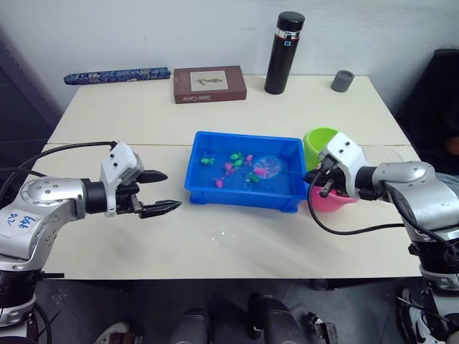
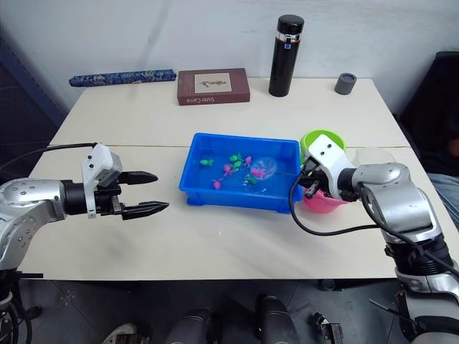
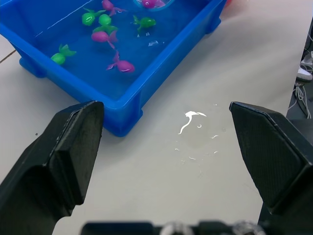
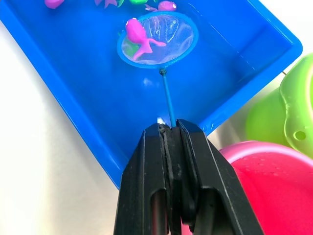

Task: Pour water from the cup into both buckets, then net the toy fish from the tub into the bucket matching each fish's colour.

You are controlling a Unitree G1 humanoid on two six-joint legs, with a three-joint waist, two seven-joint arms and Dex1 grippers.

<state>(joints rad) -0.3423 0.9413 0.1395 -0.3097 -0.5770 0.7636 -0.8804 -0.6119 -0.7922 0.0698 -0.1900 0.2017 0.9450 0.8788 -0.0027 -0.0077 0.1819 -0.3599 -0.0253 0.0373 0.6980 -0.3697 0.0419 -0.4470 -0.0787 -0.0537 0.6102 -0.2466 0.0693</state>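
Observation:
The blue tub (image 1: 240, 197) sits mid-table, holding water and several pink and green toy fish (image 3: 102, 36). My right gripper (image 1: 316, 177) is shut on the thin handle of the net (image 4: 166, 93). The net's light blue hoop (image 4: 157, 39) lies in the tub's right end with a pink fish (image 4: 137, 33) in it. The green bucket (image 1: 318, 140) and the pink bucket (image 1: 334, 203) stand just right of the tub, beside my right wrist. The clear cup (image 1: 382, 153) is partly hidden behind my right arm. My left gripper (image 1: 159, 192) hovers open left of the tub, holding nothing.
A tall black flask (image 1: 284, 54), a small grey cup (image 1: 343, 81), a brown box (image 1: 209, 84) and a blue patterned roll (image 1: 116, 74) line the far edge. Spilled water (image 3: 191, 118) lies on the table in front of the tub.

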